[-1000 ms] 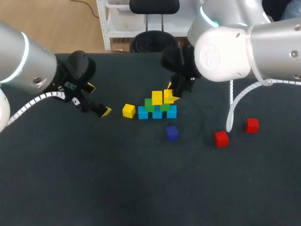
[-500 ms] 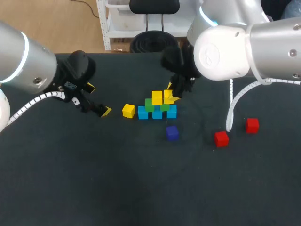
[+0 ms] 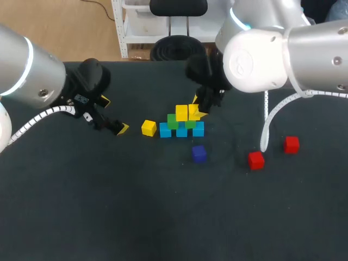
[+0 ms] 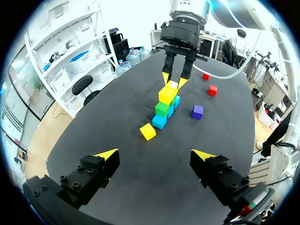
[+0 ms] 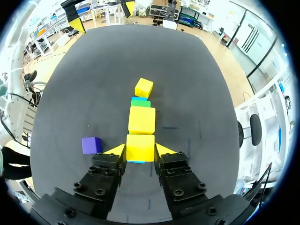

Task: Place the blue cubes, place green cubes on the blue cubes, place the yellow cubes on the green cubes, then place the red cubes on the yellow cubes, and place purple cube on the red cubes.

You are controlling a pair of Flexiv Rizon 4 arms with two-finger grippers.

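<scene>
Dark felt covers the counter (image 3: 163,217), and over the last second nothing on it shifts that I can make out. The right hand (image 5: 140,151) stays low over the stack, its two fingers narrowed onto a yellow cube (image 5: 140,147). In the right wrist view both yellow tips appear to touch the cube's opposite sides, so I read the hand as holding the cube, not yet letting go.

That cube sits on the third tier, at the stack's end toward the counter's right edge, level with a second yellow cube (image 3: 181,112) just beside it. Under them are the green cubes (image 3: 173,122), and under those a row of blue cubes (image 3: 165,131) rests on the counter, near its middle and somewhat toward the far edge. A loose yellow cube (image 3: 148,128) lies just beside the row's end toward the left edge. The purple cube (image 3: 199,153) lies near the stack on its near side. The two red cubes (image 3: 256,160) are well apart from the stack, toward the right edge. The left hand (image 4: 154,157) hangs spread wide and empty toward the left edge, well clear of the stack.

The stillness suggests the placing is at its end. The cube looks seated, and the likely next step is to open and lift straight off without nudging the tier. One yellow cube, both reds and the purple remain.
</scene>
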